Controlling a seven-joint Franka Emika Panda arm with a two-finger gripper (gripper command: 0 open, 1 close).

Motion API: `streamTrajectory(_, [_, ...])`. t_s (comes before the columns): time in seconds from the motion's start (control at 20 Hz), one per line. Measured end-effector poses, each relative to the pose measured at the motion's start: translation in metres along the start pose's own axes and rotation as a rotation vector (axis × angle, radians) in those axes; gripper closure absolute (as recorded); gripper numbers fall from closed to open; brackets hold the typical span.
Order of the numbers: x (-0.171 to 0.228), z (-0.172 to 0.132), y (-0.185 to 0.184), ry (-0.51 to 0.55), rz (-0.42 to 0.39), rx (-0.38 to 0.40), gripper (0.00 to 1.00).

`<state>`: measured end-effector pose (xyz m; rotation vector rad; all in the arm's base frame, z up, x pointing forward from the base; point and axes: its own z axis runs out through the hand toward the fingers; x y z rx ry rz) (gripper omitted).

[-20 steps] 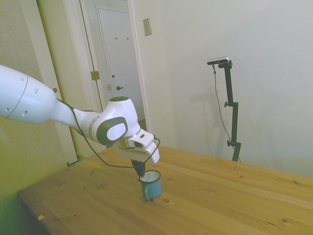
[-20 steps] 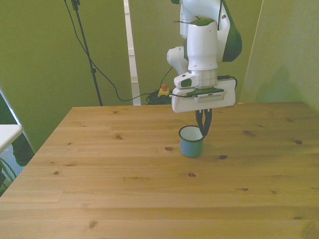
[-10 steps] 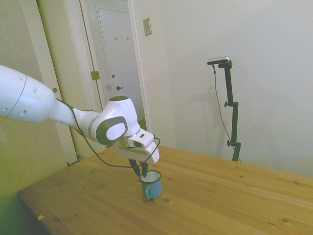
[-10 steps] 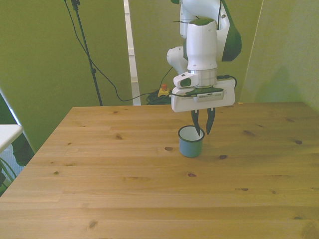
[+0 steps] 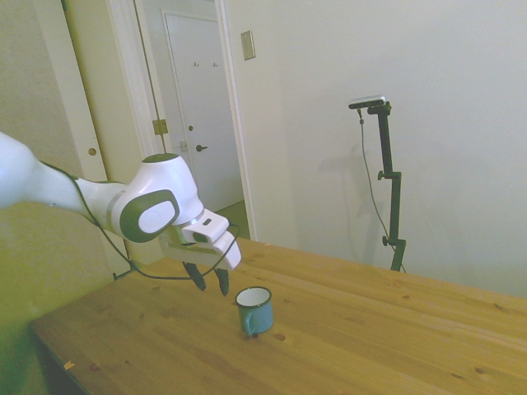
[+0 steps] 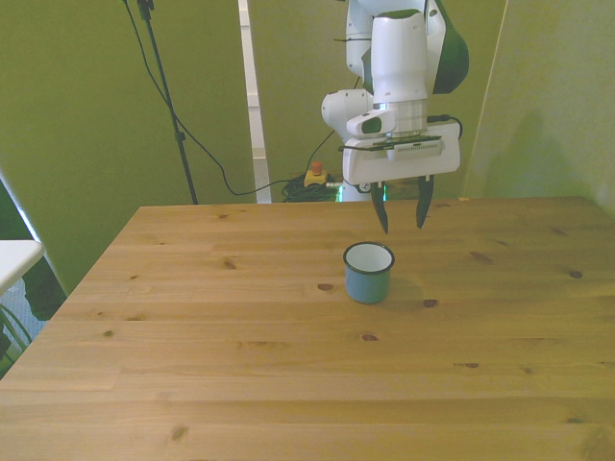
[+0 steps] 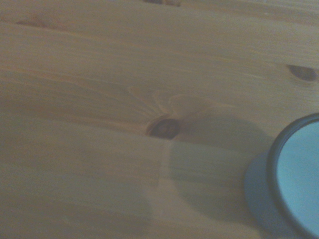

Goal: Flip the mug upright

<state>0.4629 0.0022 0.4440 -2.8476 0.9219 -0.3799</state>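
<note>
Mug (image 5: 254,309) stands upright on the table (image 5: 370,346) in the side view, mouth up, with the gripper (image 5: 210,282) raised beside it, fingers spread and empty. From the front, the open gripper (image 6: 401,211) hangs above and behind the mug (image 6: 369,272) (well clear). The wrist view catches only part of the mug. A careless sweep of the arm could topple it.

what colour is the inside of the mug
White, inside a thin dark rim; the outside is teal. The mug shows this best in the front view.
</note>
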Motion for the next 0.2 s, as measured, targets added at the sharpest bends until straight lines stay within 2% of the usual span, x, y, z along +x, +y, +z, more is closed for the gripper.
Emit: streamTrajectory(0.2, [-0.048,-0.015,0.006,0.035,-0.042,0.004,0.0])
